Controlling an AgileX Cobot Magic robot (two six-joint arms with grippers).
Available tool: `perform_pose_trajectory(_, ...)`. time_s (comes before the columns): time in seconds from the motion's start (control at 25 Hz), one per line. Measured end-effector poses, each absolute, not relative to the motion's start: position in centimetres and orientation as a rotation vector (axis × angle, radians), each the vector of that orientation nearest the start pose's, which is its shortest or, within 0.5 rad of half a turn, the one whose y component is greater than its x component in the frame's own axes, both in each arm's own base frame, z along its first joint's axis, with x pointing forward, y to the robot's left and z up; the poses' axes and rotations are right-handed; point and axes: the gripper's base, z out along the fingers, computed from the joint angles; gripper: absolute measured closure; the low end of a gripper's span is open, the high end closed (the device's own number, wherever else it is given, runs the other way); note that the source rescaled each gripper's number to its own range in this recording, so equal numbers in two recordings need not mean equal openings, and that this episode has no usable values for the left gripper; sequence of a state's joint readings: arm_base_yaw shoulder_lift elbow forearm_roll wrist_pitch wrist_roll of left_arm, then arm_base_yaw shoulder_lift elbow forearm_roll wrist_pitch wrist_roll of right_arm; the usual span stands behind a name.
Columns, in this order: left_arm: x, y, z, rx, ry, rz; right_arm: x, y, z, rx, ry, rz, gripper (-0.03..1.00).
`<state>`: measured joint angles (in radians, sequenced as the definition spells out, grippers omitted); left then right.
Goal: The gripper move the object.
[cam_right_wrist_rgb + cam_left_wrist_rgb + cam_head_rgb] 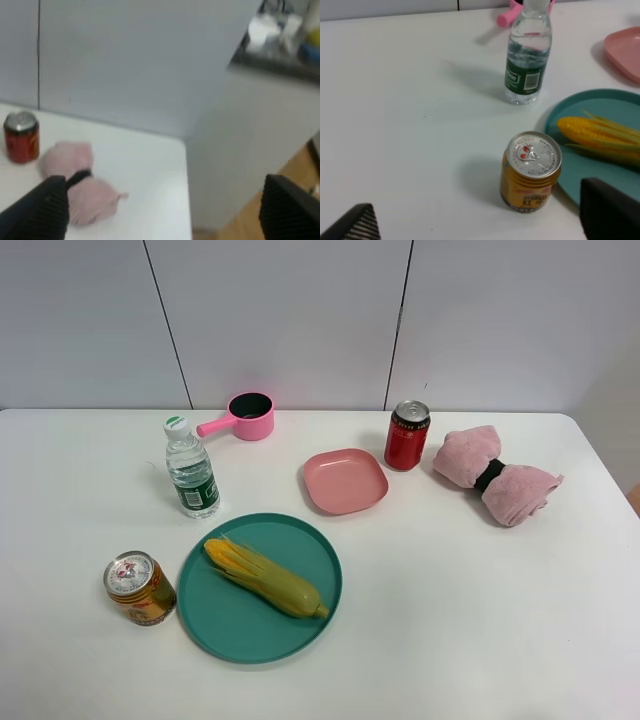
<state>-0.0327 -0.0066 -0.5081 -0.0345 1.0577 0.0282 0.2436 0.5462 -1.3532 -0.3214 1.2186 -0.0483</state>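
The clear water bottle (pixel 191 469) with a green label and white-green cap stands upright at the table's left, behind the teal plate. The left wrist view shows it (pixel 527 60) beyond the gold-orange can (pixel 531 172). My left gripper (pixel 480 220) is open and empty, with its black fingers (pixel 607 210) at the frame's lower corners, well short of the bottle. My right gripper (pixel 165 207) is open and empty, off the table's right end. Neither arm shows in the exterior high view.
A gold-orange can (pixel 139 587) stands front left beside a teal plate (pixel 215 625) holding corn (pixel 265 578). A pink saucepan (pixel 244 417), a pink dish (pixel 345 480), a red soda can (pixel 407 435) and a pink cloth (pixel 495 476) lie further back and right.
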Motion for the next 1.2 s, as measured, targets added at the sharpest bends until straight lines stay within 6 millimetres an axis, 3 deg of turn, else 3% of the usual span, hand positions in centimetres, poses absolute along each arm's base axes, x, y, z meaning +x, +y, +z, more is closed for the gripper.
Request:
perform_pose_trajectory(0.28,-0.7,-0.3,28.0,0.064,2.025,-0.044,-3.2,-1.2,42.2,-0.053,1.854,-0.140,0.12)
perform_pose_trajectory(0.4,-0.7,-0.3,28.0,0.064,2.025,-0.044,-4.1,-0.7,39.9,-0.054,1.841,-0.065,0.12)
perform_pose_trajectory(0.88,-0.7,-0.3,28.0,0.064,2.025,-0.044,-2.1,-0.5,30.1,-0.033,1.987,0.019,0.12)
perform_pose_trajectory(1.2,-0.7,-0.3,28.0,0.064,2.025,-0.044,-0.6,-0.1,27.6,-0.034,2.058,0.058,0.12)
